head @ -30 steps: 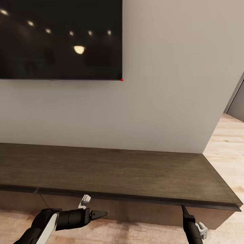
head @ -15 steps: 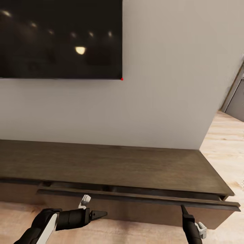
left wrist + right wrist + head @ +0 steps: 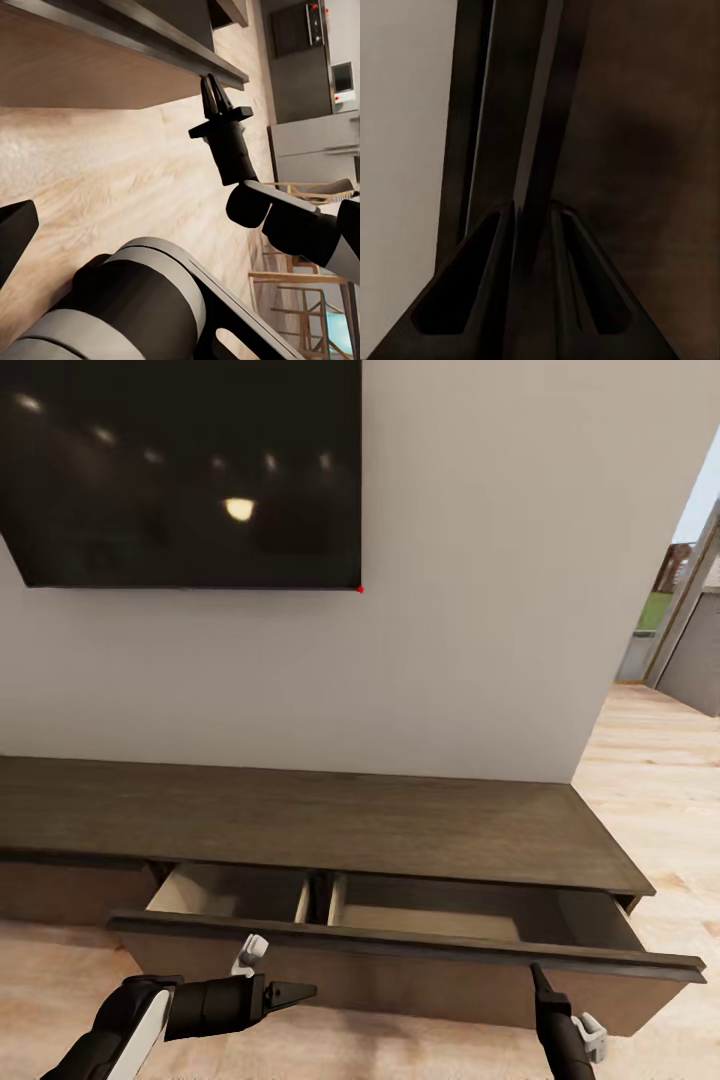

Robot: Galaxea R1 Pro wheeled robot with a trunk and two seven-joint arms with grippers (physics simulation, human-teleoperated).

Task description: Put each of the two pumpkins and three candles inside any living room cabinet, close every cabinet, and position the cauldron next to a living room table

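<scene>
Cabinet [image 3: 330, 830] spans the lower frame with its wide drawer [image 3: 400, 950] pulled out, pale interior bare, right gripper [image 3: 540, 977] at lower right pinched narrow on the drawer front's top lip, left gripper [image 3: 300, 991] at lower left with fingers wide apart, holding nothing, just before the front.

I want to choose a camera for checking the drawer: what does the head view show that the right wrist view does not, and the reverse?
Head view: the TV, the cabinet top, the open drawer with its pale interior. Right wrist view: close up, the fingers on either side of a thin dark edge. Both: the right gripper at the drawer front.
</scene>
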